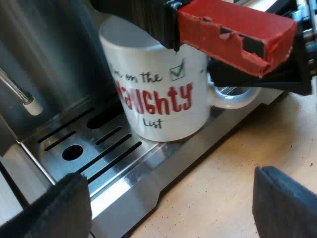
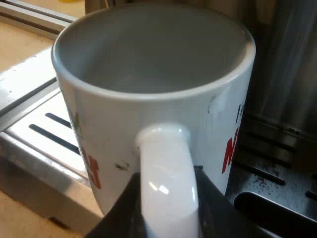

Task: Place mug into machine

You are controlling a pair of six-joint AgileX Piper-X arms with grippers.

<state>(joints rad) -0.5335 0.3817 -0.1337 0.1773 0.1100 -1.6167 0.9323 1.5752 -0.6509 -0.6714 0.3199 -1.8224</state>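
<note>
Mug [image 1: 158, 84] is held upright over the machine's drip tray [image 1: 114, 163], long axis vertical. Its handle [image 2: 166, 168] points at the right gripper [image 2: 168, 223] — clamped on it. Left gripper [image 1: 171, 203] spread wide — holding nothing.

The mug [image 1: 158, 99] carries black script "on the" beside a green ticked box [image 1: 177, 71], red capitals ending "UGHTY" and black "List" beneath; the leading letters cannot be read.
</note>
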